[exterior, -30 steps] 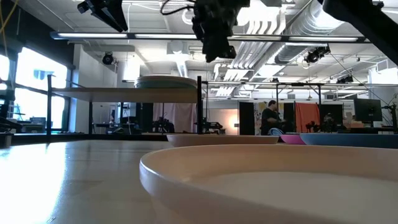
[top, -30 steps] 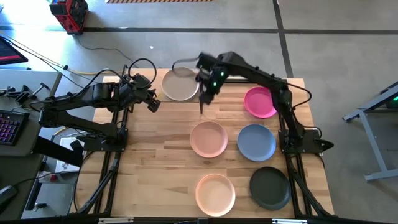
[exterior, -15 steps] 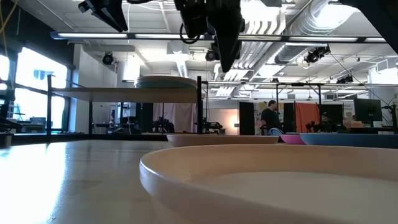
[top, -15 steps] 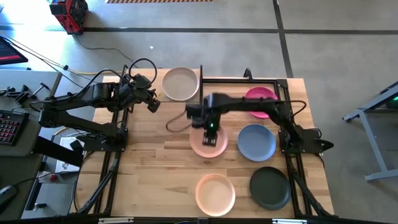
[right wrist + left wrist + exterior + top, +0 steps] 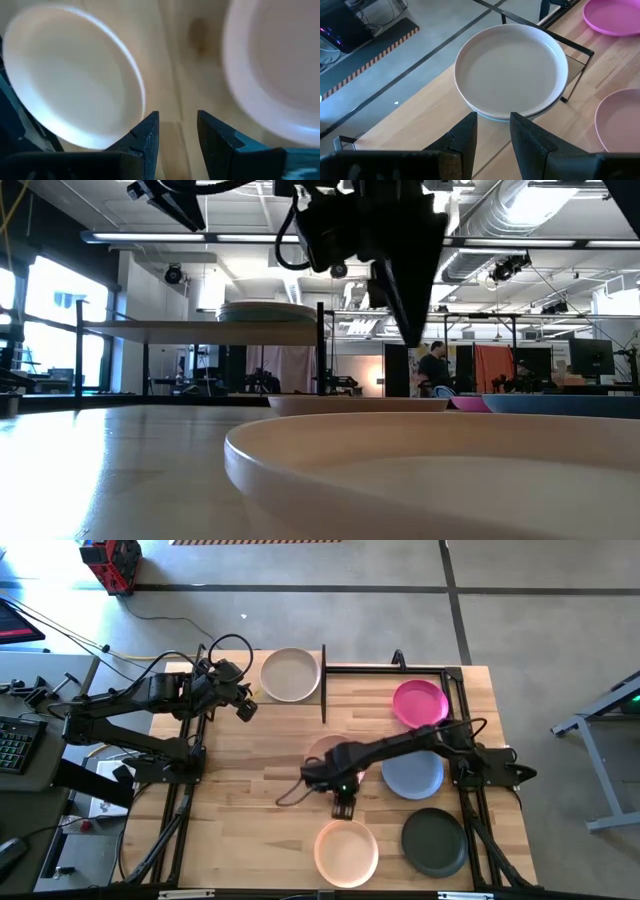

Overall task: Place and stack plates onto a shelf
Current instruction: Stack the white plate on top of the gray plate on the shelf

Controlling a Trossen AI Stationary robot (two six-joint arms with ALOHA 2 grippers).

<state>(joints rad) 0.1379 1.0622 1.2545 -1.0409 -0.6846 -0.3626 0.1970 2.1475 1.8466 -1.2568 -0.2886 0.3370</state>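
Right gripper (image 5: 343, 808): reaching low over the middle of the table, pointing down between two peach plates; its fingers (image 5: 145, 137) are standing slightly apart with bare wood showing in the gap, pinching nothing.
Left gripper (image 5: 245, 708): waiting near the table's far left corner, just beside the shelf; its fingers (image 5: 462, 137) are spread a little and holding nothing.
Shelf (image 5: 200, 330): standing at the far edge of the table on thin black posts, its board raised above the tabletop.
Stacked plates (image 5: 290, 674): sitting on the shelf's right part, a beige-grey one on top with another rim showing under it in the left wrist view.
Near peach plate (image 5: 346, 851): lying on the table at the near edge, just in front of the right gripper.
Middle peach plate (image 5: 322, 748): lying behind the right gripper, largely covered by the right arm.
Magenta plate (image 5: 419, 703): lying on the table right of the shelf.
Slate blue plate (image 5: 415, 772): lying right of the middle peach plate.
Dark charcoal plate (image 5: 434, 841): lying at the near right.
Table (image 5: 250, 790): light wooden planks.
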